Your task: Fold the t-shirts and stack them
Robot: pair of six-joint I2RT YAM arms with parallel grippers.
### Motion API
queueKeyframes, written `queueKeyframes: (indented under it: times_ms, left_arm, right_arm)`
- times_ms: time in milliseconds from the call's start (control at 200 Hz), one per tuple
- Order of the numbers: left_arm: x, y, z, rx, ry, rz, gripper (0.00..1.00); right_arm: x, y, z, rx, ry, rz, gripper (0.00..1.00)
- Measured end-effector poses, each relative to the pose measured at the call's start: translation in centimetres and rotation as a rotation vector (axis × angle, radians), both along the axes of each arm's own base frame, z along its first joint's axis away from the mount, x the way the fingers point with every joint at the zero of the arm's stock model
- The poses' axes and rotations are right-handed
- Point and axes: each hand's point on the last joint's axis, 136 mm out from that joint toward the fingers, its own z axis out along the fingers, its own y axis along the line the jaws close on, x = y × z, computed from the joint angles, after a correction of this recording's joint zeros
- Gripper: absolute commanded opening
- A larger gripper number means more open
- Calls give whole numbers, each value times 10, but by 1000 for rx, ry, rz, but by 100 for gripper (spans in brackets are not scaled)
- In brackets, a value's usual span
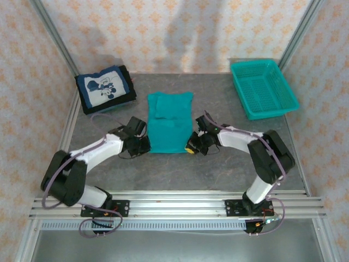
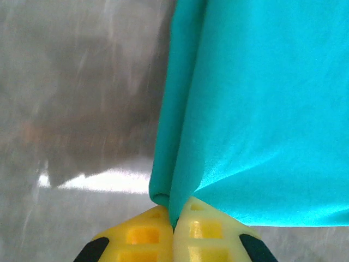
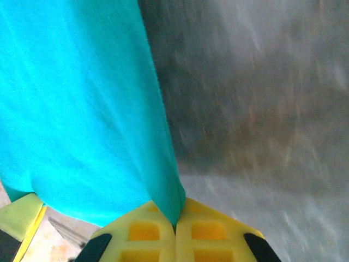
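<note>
Seen from above, you have the teal t-shirt (image 1: 170, 123) lying flat at the middle of the grey table (image 1: 163, 172), narrowed to a long strip with its far end doubled back over itself. Your left gripper (image 1: 145, 145) sits at the near left corner of that strip and your right gripper (image 1: 192, 147) at the near right corner, the two arms bent inward toward each other. In the left wrist view, the yellow fingertips (image 2: 144, 234) are pressed together with a fold of teal cloth pinched between them, and the fabric runs away from the tips in a long crease: these jaws are clamped on the shirt. In the right wrist view, the fingertips meet in the same way, with the shirt's edge caught in the seam between them, so those jaws too are clamped on the teal cloth. At the far left corner of the table you see a folded stack, with the navy t-shirt (image 1: 103, 87) and its white cartoon print uppermost and the black t-shirts (image 1: 129, 82) beneath it. The teal mesh basket (image 1: 252, 62) stands at the far right, well apart from the shirts.
</note>
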Motion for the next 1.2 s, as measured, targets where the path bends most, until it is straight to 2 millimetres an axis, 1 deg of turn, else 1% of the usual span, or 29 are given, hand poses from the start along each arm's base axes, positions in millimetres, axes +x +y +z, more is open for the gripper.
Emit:
queueKeyframes:
  times_ms: [85,185,315,410,515,585,746,846,911,1001,1101,1201]
  left_arm:
    - [-27,-7,13,-21,-30,-25,0]
    - [-45,-13,26,-41,-61,-36,0]
    - [-62,-9,37,-62,-84,-12,0]
    - [-69,-4,47,-85,-100,19,0]
    - [-73,0,56,-95,-108,35,0]
    - [-71,0,66,-98,-116,42,0]
    - [-57,-8,103,-129,-170,47,0]
    - [-47,-15,119,-134,-191,39,0]
    - [-41,-19,125,-131,-199,31,0]
    - [-34,-21,130,-126,-203,31,0]
    - [-24,-18,132,-116,-204,46,0]
    - [-13,-13,134,-106,-202,65,0]
  right_arm:
    - [-32,7,12,10,-10,35,0]
    - [-61,14,23,21,-26,65,0]
    - [-85,16,28,19,-33,70,0]
    - [-92,13,34,15,-38,54,0]
    - [-90,8,46,17,-64,24,0]
    - [-87,7,56,16,-85,13,0]
    - [-75,9,82,8,-129,-10,0]
    - [-67,11,101,14,-159,-23,0]
    - [-60,10,110,19,-175,-37,0]
    - [-49,4,117,17,-188,-64,0]
    - [-35,-7,121,8,-195,-98,0]
    - [-21,-12,126,8,-201,-112,0]
